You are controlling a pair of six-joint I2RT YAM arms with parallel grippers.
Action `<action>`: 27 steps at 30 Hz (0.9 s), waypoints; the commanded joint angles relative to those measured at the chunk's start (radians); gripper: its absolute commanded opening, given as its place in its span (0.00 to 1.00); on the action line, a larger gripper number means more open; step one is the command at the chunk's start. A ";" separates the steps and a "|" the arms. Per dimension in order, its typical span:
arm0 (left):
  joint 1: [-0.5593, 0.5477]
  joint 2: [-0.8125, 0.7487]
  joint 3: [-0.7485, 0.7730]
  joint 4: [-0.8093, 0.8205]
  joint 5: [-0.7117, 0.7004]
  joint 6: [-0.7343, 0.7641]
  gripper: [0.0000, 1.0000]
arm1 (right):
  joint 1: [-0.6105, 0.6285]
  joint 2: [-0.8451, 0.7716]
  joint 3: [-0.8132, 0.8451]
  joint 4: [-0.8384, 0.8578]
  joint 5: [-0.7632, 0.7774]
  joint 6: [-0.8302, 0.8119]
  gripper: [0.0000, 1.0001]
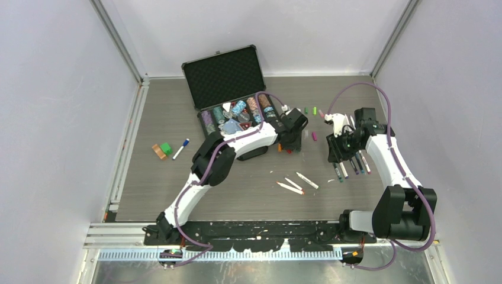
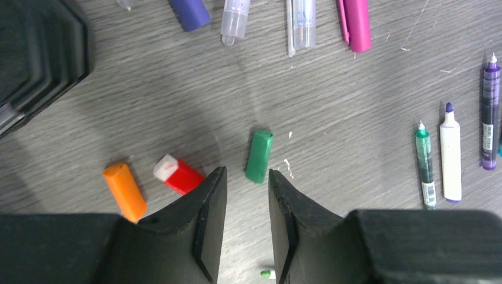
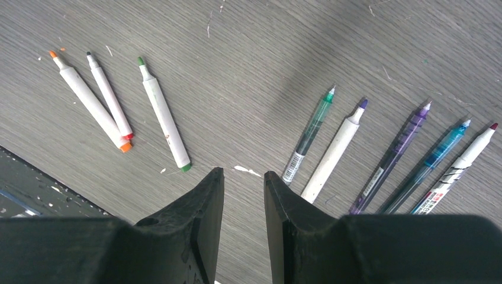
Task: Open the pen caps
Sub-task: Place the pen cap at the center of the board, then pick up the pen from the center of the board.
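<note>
My left gripper is open and empty, low over the table, in the top view just right of the case. A green cap lies just ahead of its fingertips, with a red cap and an orange cap to its left. Purple, clear and pink caps lie farther ahead. My right gripper is open and empty above bare table. Three uncapped white pens lie to its left. A row of several uncapped pens lies to its right, also in the top view.
An open black case with poker chips stands at the back centre, beside my left gripper. A blue-ended pen, a green block and an orange block lie at the left. Green and magenta caps lie between the grippers.
</note>
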 commanded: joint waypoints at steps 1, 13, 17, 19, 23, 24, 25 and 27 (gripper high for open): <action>0.001 -0.184 -0.040 0.014 -0.048 0.066 0.33 | -0.002 -0.028 -0.001 -0.003 -0.026 -0.006 0.37; 0.026 -0.775 -0.660 0.242 -0.298 0.366 0.69 | -0.002 -0.048 -0.003 -0.009 -0.073 -0.023 0.37; 0.213 -0.990 -0.902 0.296 -0.117 0.379 0.94 | -0.002 -0.065 -0.010 -0.022 -0.135 -0.056 0.37; 0.355 -1.062 -0.976 0.295 0.045 0.356 0.95 | -0.002 -0.076 -0.013 -0.029 -0.168 -0.076 0.37; 0.571 -1.138 -0.987 0.160 0.122 0.407 0.95 | -0.002 -0.098 -0.021 -0.030 -0.214 -0.091 0.37; 0.593 -1.145 -0.980 0.119 0.074 0.445 0.95 | -0.002 -0.100 -0.022 -0.030 -0.218 -0.091 0.37; 0.611 -1.148 -0.977 0.089 0.013 0.496 0.94 | -0.002 -0.100 -0.020 -0.030 -0.221 -0.091 0.37; 0.633 -1.148 -0.988 0.070 -0.086 0.611 0.95 | -0.002 -0.099 -0.019 -0.034 -0.221 -0.093 0.37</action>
